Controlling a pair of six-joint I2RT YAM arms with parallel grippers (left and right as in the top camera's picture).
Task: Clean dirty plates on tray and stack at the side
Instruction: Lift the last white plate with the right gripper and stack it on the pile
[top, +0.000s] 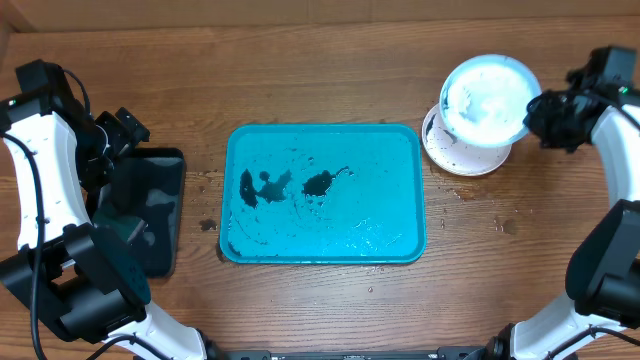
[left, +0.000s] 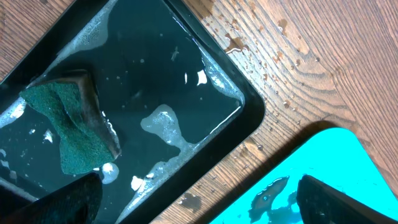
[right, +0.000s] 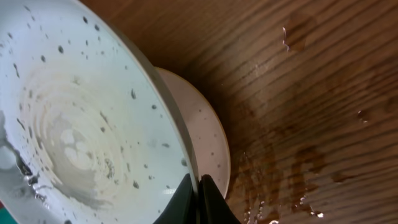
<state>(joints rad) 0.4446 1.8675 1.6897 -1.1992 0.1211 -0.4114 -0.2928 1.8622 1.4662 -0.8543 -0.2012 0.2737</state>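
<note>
The turquoise tray (top: 322, 192) lies mid-table, holding only dark smears and water; its corner shows in the left wrist view (left: 323, 180). My right gripper (top: 545, 112) is shut on the rim of a white plate (top: 488, 97), holding it tilted above a white speckled plate (top: 460, 152) resting on the table at the right. In the right wrist view my fingers (right: 199, 199) pinch the held plate's rim (right: 93, 124), with the other plate (right: 208, 134) beneath. My left gripper (left: 196, 202) is open and empty over the black tray's edge. A third plate is not visible.
A black tray (top: 150, 205) with soapy water and a green sponge (left: 71, 127) sits at the left. Water drops spot the wood between the trays and around the plates.
</note>
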